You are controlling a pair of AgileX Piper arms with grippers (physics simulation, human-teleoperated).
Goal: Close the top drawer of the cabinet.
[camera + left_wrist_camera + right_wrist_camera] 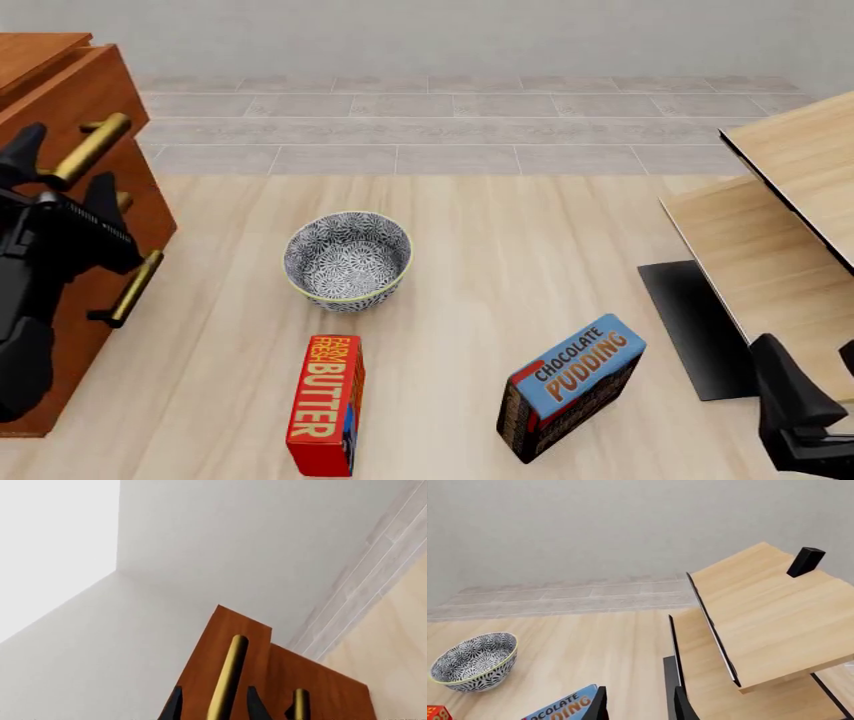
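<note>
The left hand (212, 706) has its black fingers apart, straddling the smooth brass cylindrical handle (228, 677) of the reddish-brown wooden top drawer (223, 650). The right hand (639, 706) also has its fingers apart.

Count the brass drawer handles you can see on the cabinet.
3, stacked down the cabinet front: the top drawer's handle, between the left gripper fingers, a middle one mostly hidden behind the arm, and the lowest. Others may be hidden.

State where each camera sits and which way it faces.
Front: fixed above the arms' side, looking forward and down at the table; left arm visible at the cabinet.
Left wrist: behind the left end effector, facing the top drawer handle.
Right wrist: behind the right end effector, facing forward.
Shared by front and right wrist: bowl.
</note>
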